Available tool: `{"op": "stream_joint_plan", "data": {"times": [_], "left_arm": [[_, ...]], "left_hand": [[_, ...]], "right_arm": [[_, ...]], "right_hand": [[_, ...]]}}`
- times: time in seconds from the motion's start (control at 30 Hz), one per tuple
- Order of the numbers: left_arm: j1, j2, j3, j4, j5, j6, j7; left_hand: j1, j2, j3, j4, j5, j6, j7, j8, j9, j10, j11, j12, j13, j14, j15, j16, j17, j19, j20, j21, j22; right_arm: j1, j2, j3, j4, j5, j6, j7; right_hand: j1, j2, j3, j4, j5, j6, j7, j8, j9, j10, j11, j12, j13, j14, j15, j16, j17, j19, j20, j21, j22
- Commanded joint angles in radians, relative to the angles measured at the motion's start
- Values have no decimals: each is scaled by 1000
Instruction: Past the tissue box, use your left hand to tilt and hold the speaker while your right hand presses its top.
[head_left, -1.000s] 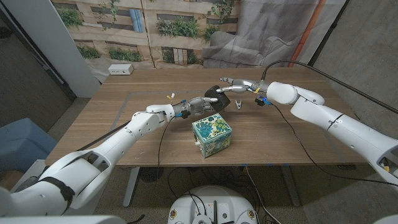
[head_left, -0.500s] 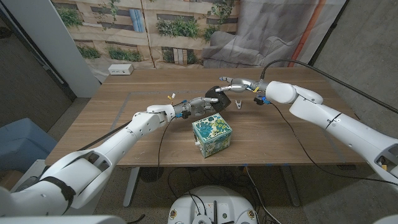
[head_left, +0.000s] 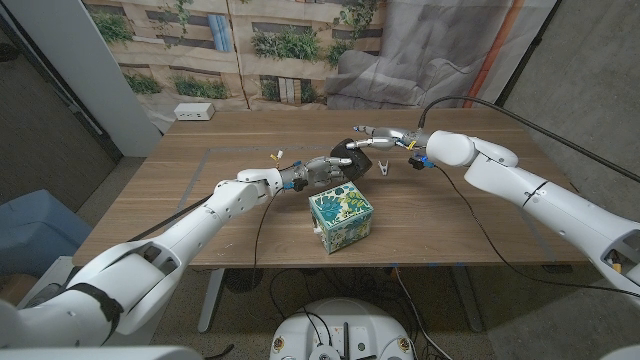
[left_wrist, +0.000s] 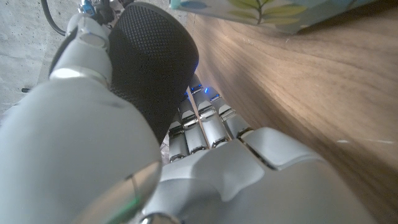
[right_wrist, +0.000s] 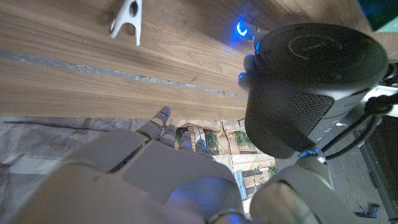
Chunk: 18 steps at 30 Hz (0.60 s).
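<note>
Beyond the patterned tissue box (head_left: 340, 219) my left hand (head_left: 318, 171) grips the black mesh speaker (head_left: 349, 157) and holds it tilted off the table. The left wrist view shows its fingers (left_wrist: 202, 127) wrapped under the speaker (left_wrist: 149, 59), with the tissue box (left_wrist: 273, 12) close by. My right hand (head_left: 381, 134) hovers just above and behind the speaker, fingers stretched toward it and holding nothing. Seen from the right wrist, the speaker's round top (right_wrist: 317, 46) faces my right hand (right_wrist: 143, 174); I cannot tell whether a finger touches it.
A white clip (head_left: 383, 167) lies on the table (head_left: 200, 190) just right of the speaker, also seen as the clip (right_wrist: 127, 18) from the right wrist. A small blue item (head_left: 423, 160) hangs under my right wrist. A white power strip (head_left: 193, 111) sits at the far left corner.
</note>
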Motion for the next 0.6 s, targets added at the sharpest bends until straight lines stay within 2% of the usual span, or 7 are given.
{"op": "stream_joint_plan", "data": {"times": [0.03,0.6], "left_arm": [[-7,-8,0,11,2,-4,-2],[0,-8,-8,7,-3,0,13]], "left_hand": [[-10,240,23,12,6,289,-60,9,5,259,-157,8,13,10,-141,1,2,9,-106,-1,3],[-10,250,30,13,6,313,-47,10,4,287,-155,12,13,31,-141,5,3,26,-117,4,3]], "right_arm": [[9,7,-14,16,-13,-14,9],[18,17,-30,37,-22,-26,15]], "right_hand": [[6,13,-1,-2,6,-151,-7,10,2,-9,0,4,2,-18,0,6,2,3,-1,9,3],[10,15,-1,-4,9,-152,-8,10,2,-11,1,5,2,-18,-1,7,1,4,-3,9,3]]}}
